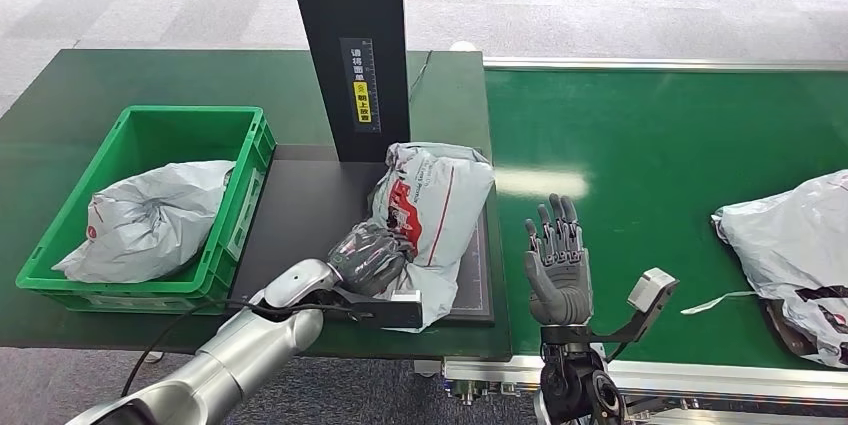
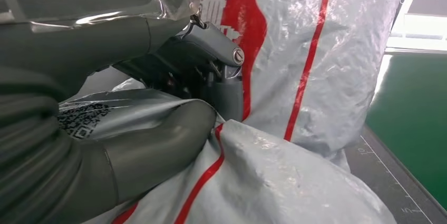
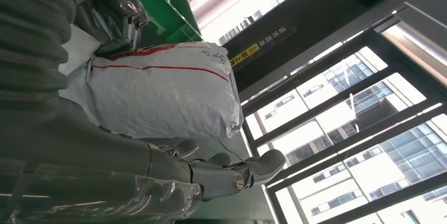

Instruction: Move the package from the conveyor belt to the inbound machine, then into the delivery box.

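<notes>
A grey plastic package (image 1: 435,215) with red print lies on the black plate of the inbound machine (image 1: 300,215), in front of its black column (image 1: 350,45). My left hand (image 1: 368,255) grips the package's left side; in the left wrist view its thumb and fingers (image 2: 211,71) pinch a fold of the grey and red film (image 2: 295,76). My right hand (image 1: 558,260) is open, fingers straight and raised over the belt just right of the package. In the right wrist view the right hand's fingers (image 3: 232,174) stand apart from the package (image 3: 163,95).
A green delivery box (image 1: 150,205) at the left holds another grey package (image 1: 150,220). A further grey package (image 1: 795,255) lies on the green conveyor belt (image 1: 660,145) at the right edge. The dark green table (image 1: 150,75) carries the machine and box.
</notes>
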`<control>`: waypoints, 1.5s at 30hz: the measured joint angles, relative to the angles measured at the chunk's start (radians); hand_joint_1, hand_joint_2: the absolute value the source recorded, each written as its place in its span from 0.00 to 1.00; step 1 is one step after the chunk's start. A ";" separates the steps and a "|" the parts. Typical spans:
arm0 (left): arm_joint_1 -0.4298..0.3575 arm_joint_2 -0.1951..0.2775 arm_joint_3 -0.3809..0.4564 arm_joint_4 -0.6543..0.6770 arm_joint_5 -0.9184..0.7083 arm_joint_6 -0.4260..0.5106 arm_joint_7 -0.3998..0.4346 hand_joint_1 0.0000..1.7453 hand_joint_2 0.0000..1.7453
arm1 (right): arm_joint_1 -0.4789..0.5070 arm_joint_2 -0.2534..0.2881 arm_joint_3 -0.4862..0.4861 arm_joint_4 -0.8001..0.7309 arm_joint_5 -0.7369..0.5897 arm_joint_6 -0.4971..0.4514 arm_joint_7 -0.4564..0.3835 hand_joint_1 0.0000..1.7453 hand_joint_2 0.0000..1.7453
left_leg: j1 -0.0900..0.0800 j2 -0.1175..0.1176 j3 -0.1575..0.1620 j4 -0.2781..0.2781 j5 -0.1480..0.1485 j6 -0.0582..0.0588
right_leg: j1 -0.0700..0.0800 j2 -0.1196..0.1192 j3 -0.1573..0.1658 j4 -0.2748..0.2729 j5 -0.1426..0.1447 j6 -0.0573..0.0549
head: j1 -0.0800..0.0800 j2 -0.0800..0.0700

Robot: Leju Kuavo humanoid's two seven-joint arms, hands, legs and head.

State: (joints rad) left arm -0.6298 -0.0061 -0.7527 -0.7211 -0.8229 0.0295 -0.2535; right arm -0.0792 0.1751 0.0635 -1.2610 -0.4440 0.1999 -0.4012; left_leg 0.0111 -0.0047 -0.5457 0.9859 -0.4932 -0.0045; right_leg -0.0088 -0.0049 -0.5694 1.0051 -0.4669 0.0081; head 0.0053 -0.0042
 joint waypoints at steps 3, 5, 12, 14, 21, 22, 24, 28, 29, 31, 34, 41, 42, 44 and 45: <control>0.004 0.001 -0.002 0.000 0.009 0.064 0.003 1.00 1.00 | 0.000 0.000 0.000 0.000 -0.001 -0.001 0.001 0.00 1.00 | 0.000 0.000 0.000 0.000 0.000 0.000 | 0.000 0.000 0.000 0.000 0.000 0.000 | 0.000 0.000; 0.012 0.004 0.006 -0.011 0.031 0.118 0.002 1.00 1.00 | 0.003 0.000 0.000 -0.002 -0.002 -0.003 0.001 0.00 1.00 | 0.000 0.000 0.000 0.000 0.000 0.000 | 0.000 0.000 0.000 0.000 0.000 0.000 | 0.000 0.000; 0.071 0.064 0.120 -0.230 0.135 0.267 -0.016 1.00 1.00 | 0.029 -0.001 -0.004 -0.026 -0.015 -0.036 0.001 0.00 1.00 | 0.000 0.000 -0.002 0.000 0.000 0.000 | 0.000 0.000 -0.002 0.000 0.000 0.000 | 0.000 0.000; 0.099 0.082 0.167 -0.324 0.165 0.308 -0.032 1.00 1.00 | 0.036 -0.002 -0.005 -0.031 -0.021 -0.048 -0.001 0.00 1.00 | 0.000 0.000 -0.002 0.000 0.000 0.000 | 0.000 0.000 -0.002 0.001 0.000 0.000 | 0.000 0.000; 0.259 0.115 0.346 -0.698 0.220 0.415 -0.103 1.00 1.00 | 0.075 -0.010 -0.009 -0.054 -0.034 -0.078 -0.019 0.00 1.00 | 0.000 0.002 -0.004 0.000 0.000 0.000 | 0.000 0.001 -0.004 0.000 0.000 0.000 | 0.000 0.000; 0.278 0.116 0.368 -0.744 0.224 0.423 -0.111 1.00 1.00 | 0.079 -0.010 -0.010 -0.056 -0.035 -0.081 -0.021 0.00 1.00 | 0.000 0.003 -0.004 0.000 0.000 0.000 | 0.000 0.001 -0.004 0.000 0.000 0.000 | 0.000 0.000; 0.311 0.116 0.413 -0.833 0.232 0.440 -0.125 1.00 1.00 | 0.088 -0.010 -0.010 -0.062 -0.037 -0.085 -0.023 0.00 1.00 | 0.000 0.003 -0.004 0.000 0.000 0.000 | 0.000 0.001 -0.004 0.000 0.000 0.000 | 0.000 0.000; 0.349 0.116 0.498 -0.965 0.243 0.463 -0.137 1.00 1.00 | 0.101 -0.007 -0.013 -0.076 -0.038 -0.087 -0.025 0.00 1.00 | 0.000 0.003 -0.004 0.000 0.000 0.000 | 0.000 0.001 -0.004 0.000 0.000 0.000 | 0.000 0.000; 0.352 0.116 0.520 -0.987 0.245 0.464 -0.137 1.00 1.00 | 0.103 -0.005 -0.015 -0.080 -0.037 -0.087 -0.025 0.00 1.00 | 0.000 0.004 -0.003 0.000 0.000 0.000 | 0.000 0.001 -0.004 0.000 0.000 0.000 | 0.000 0.000; 0.352 0.115 0.567 -1.023 0.247 0.463 -0.132 1.00 1.00 | 0.104 0.002 -0.017 -0.085 -0.032 -0.087 -0.024 0.00 1.00 | 0.000 0.004 -0.003 0.000 0.000 0.000 | 0.000 0.001 -0.004 0.000 0.000 0.000 | 0.000 0.000; 0.328 0.115 0.634 -1.041 0.232 0.449 -0.098 1.00 1.00 | 0.105 0.009 -0.020 -0.088 -0.022 -0.086 -0.019 0.00 1.00 | 0.000 0.004 -0.002 0.000 0.000 0.000 | 0.000 0.001 -0.004 0.000 0.000 0.000 | 0.000 0.000; 0.094 0.173 0.783 -0.892 0.116 0.350 0.068 1.00 1.00 | 0.102 0.023 -0.029 -0.088 -0.010 -0.070 -0.017 0.00 1.00 | 0.001 0.004 -0.002 0.000 0.002 -0.001 | 0.001 0.001 -0.004 0.001 0.002 -0.002 | 0.000 0.000; 0.049 0.188 0.798 -0.845 0.087 0.332 0.094 1.00 1.00 | 0.102 0.024 -0.031 -0.088 -0.010 -0.068 -0.016 0.00 1.00 | 0.001 0.004 -0.002 0.000 0.002 -0.001 | 0.001 0.001 -0.004 0.001 0.002 -0.003 | 0.000 0.000; -0.043 0.219 0.818 -0.734 0.020 0.295 0.148 1.00 1.00 | 0.101 0.026 -0.033 -0.088 -0.010 -0.064 -0.013 0.00 1.00 | 0.002 0.004 -0.002 0.000 0.002 -0.002 | 0.002 0.001 -0.004 0.001 0.002 -0.003 | 0.000 0.000; -0.089 0.235 0.821 -0.672 -0.012 0.277 0.170 1.00 1.00 | 0.099 0.026 -0.034 -0.088 -0.010 -0.063 -0.011 0.00 1.00 | 0.002 0.004 -0.002 0.000 0.003 -0.002 | 0.002 0.002 -0.005 0.001 0.002 -0.003 | 0.000 0.000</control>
State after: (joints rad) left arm -0.7187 0.2287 0.0685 -1.3931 -0.8346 0.3064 -0.0831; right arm 0.0201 0.2007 0.0296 -1.3488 -0.4541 0.1373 -0.4118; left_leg 0.0127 -0.0004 -0.5481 0.9857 -0.4905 -0.0067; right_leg -0.0069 -0.0033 -0.5741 1.0066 -0.4647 0.0047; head 0.0056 -0.0042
